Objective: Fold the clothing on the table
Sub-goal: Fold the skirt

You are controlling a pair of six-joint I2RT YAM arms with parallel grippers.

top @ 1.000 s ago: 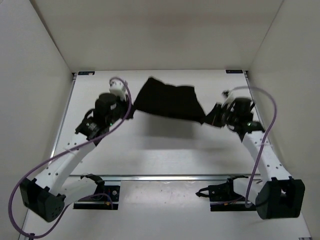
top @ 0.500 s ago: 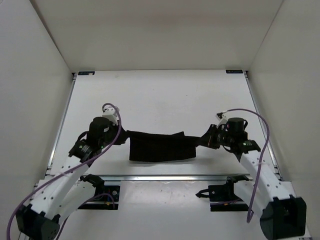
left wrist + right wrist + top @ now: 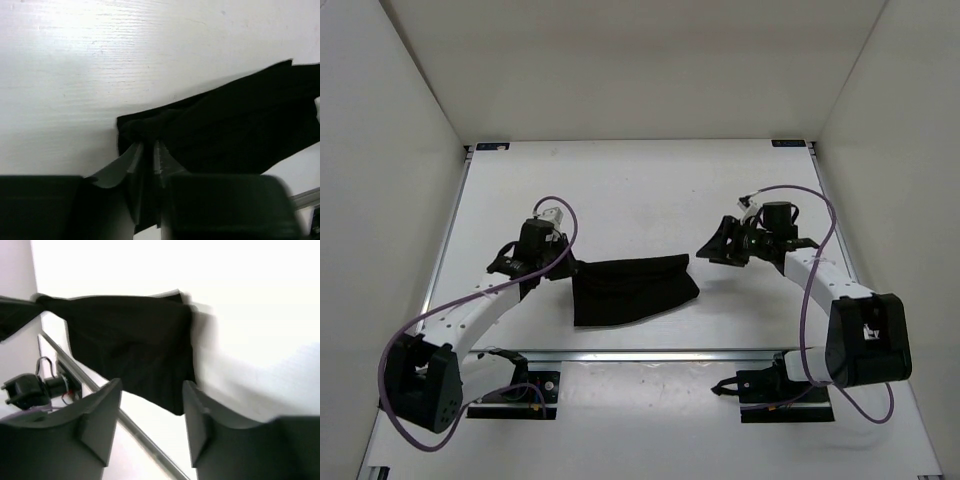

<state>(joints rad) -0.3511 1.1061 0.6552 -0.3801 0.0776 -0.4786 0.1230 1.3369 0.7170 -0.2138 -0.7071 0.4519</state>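
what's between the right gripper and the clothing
Only a short stretch of bare white table; the top view shows the right gripper, jaws open, apart from the clothing.

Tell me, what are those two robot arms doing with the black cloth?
They are folding a black garment on the white table. The left gripper pinches the garment's left end, which is bunched up in its grip. The right gripper is open and holds nothing, just off the garment's right end. The garment lies near the table's front edge.
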